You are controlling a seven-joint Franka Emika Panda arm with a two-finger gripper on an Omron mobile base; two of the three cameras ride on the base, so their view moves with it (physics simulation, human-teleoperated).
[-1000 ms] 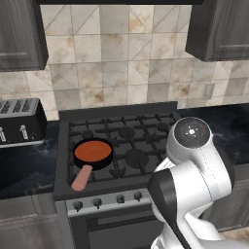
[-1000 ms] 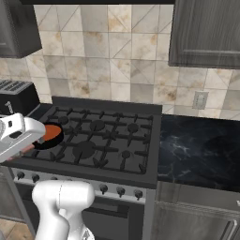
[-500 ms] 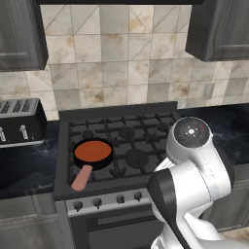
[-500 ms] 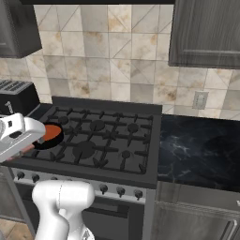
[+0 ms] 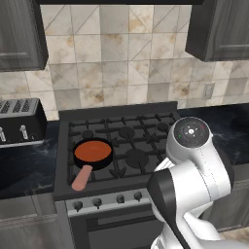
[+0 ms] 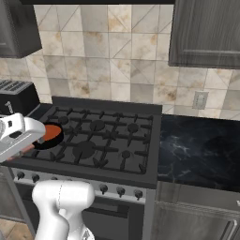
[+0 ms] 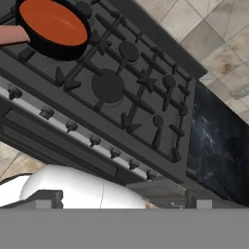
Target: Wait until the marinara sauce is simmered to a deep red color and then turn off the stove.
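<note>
One pan [image 5: 93, 153] of orange-red sauce [image 5: 92, 151] sat on the stove's [image 5: 121, 141] front-left burner. From the right, my arm hid part of it. My hand camera saw the knobs [image 7: 94, 141]; my fingers stood apart.

The stove [image 7: 121, 92] runs tilted across the hand view, from the upper left down to the lower right. Near its front left corner a small black skillet [image 7: 51, 41] sits on the black grates [image 7: 146, 87], filled with the marinara sauce [image 7: 51, 22], a smooth orange-red disc. The skillet's tan-pink handle [image 7: 12, 35] reaches past the left edge of the view. Along the stove's front edge runs a silver strip with a row of small dark knobs [image 7: 95, 141]. Beside the stove's right edge lies a dark marbled countertop [image 7: 219, 155], with tiled wall [image 7: 204, 29] behind.
</note>
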